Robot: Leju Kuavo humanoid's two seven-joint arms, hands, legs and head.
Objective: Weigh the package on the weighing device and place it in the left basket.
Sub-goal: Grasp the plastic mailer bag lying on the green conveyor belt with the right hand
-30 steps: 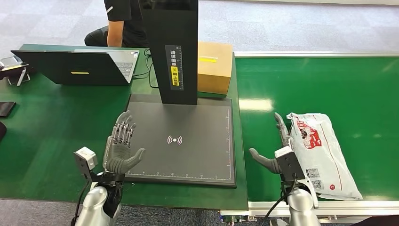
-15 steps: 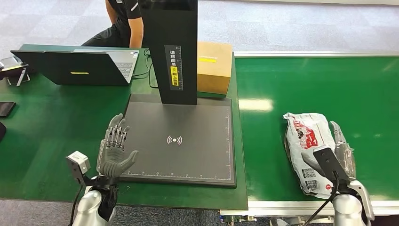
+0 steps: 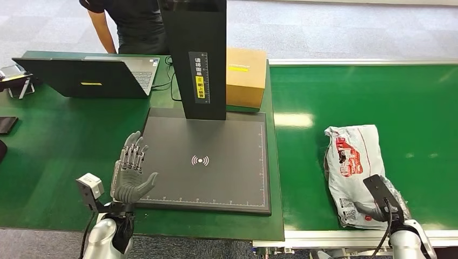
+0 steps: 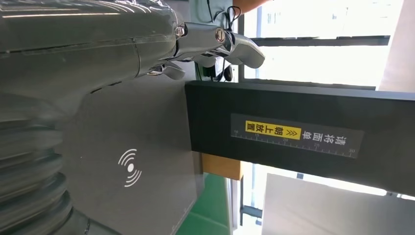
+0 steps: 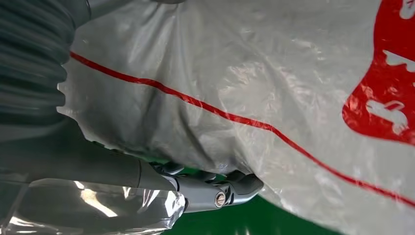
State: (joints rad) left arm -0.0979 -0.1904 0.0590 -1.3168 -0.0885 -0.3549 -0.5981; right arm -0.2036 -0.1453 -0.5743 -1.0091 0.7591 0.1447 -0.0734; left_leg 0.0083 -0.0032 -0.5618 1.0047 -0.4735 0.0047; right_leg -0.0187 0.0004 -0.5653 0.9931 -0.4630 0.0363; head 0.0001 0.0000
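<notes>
The package (image 3: 354,162), a white plastic mailer with red print, lies on the green belt (image 3: 378,91) at the right. My right hand (image 3: 384,206) is at its near end and grips it. In the right wrist view the thumb (image 5: 215,192) presses into the wrinkled plastic of the package (image 5: 269,73). The weighing device is a dark flat plate (image 3: 216,162) with a black column (image 3: 200,59) at its back. My left hand (image 3: 129,171) stands upright at the plate's near left edge, fingers apart and holding nothing. The left wrist view shows the left hand (image 4: 98,49), the plate (image 4: 132,166) and the column (image 4: 303,132).
An open laptop (image 3: 86,75) sits at the back left of the green table. A cardboard box (image 3: 246,75) stands behind the column. A person (image 3: 129,21) in black is beyond the laptop. A dark phone (image 3: 6,124) lies at the left edge.
My right hand crossed from the package's left side to its near right end and closed on it; the package shifted a little. The left hand drew back slightly. The person moved behind the laptop.
</notes>
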